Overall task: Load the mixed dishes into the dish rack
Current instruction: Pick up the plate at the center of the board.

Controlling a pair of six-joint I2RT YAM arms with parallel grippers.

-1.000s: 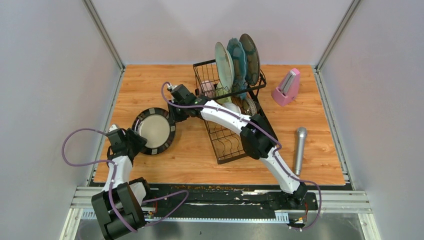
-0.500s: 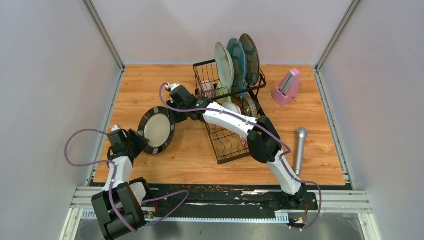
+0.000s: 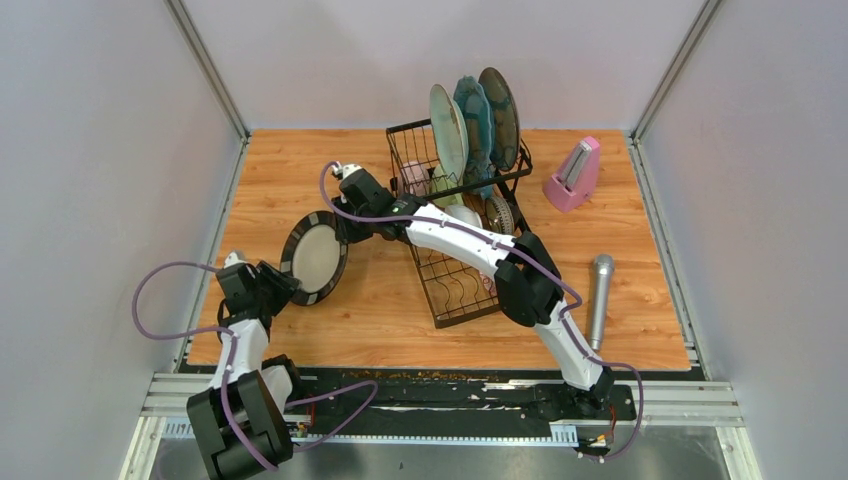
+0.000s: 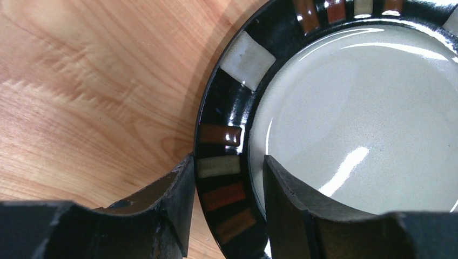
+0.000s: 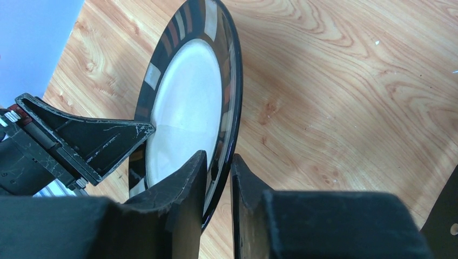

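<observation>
A plate [image 3: 315, 258] with a pale centre and a black rim of coloured blocks stands tilted on edge on the wooden table, left of the dish rack [image 3: 450, 290]. My right gripper [image 3: 345, 232] is shut on its upper right rim [image 5: 219, 156]. My left gripper [image 3: 285, 290] holds the lower left rim, one finger on each side [image 4: 228, 162]. In the right wrist view the plate [image 5: 189, 108] leans up, with the left gripper [image 5: 81, 140] behind it. The rack holds three upright plates [image 3: 475, 125], a pink mug [image 3: 412, 178] and bowls [image 3: 480, 214].
A pink metronome [image 3: 573, 175] stands right of the rack near the back. A silver microphone [image 3: 600, 298] lies by the right edge. My right arm stretches across the rack's low tray. Grey walls close in the table on three sides.
The plate has tipped from nearly flat to steeply on edge, its right rim lifted by my right gripper. My left gripper stayed at the lower rim and its jaws narrowed.
</observation>
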